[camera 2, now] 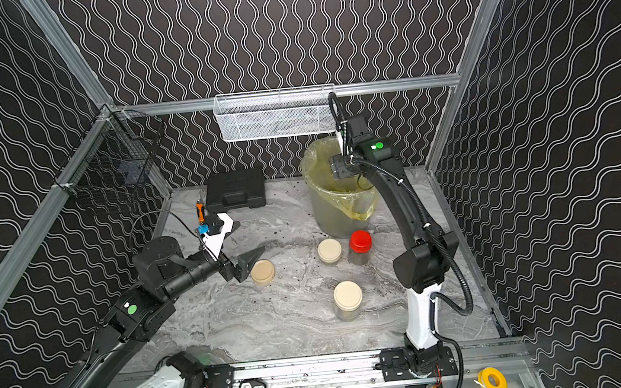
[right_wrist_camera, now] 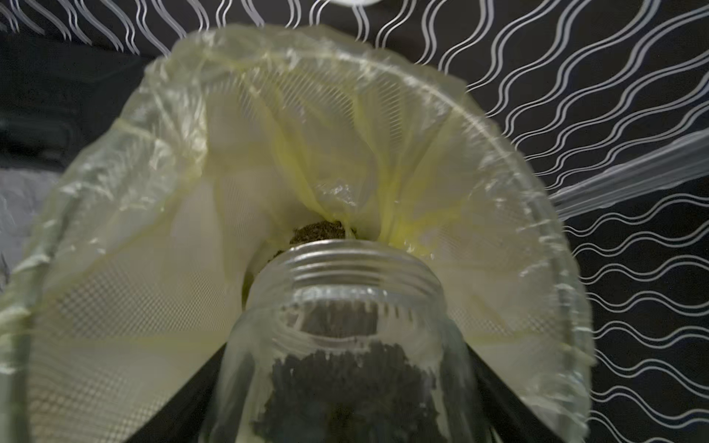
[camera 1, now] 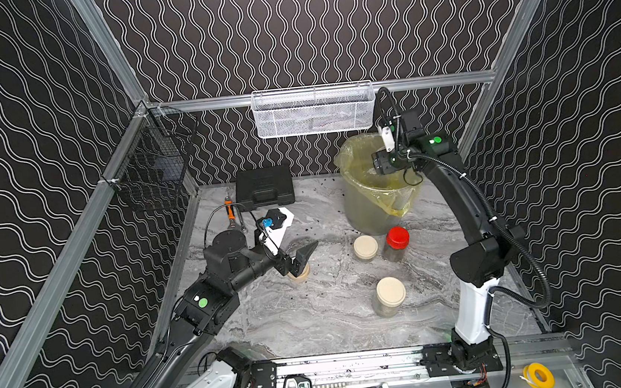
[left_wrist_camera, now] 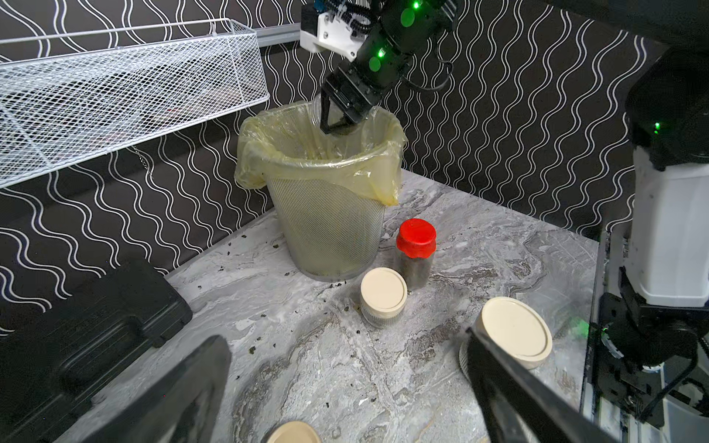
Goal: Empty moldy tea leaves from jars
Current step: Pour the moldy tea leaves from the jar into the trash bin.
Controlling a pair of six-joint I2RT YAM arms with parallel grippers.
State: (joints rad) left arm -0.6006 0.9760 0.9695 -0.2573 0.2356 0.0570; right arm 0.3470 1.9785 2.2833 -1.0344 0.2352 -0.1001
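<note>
Uncapped jar [right_wrist_camera: 341, 307], tea leaves [right_wrist_camera: 345, 383] inside, is clamped by right gripper [left_wrist_camera: 339, 126] over far bin [camera 1: 365, 217]; three capped jars [camera 1: 390, 292] remain; left gripper [camera 1: 305, 259] spread wide.

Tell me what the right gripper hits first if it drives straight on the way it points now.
The right gripper points down into the bin, jaws closed on an open jar. The jar's mouth leads and would likely meet the heap of tea leaves in the yellow bag first; depth is unclear.
</note>
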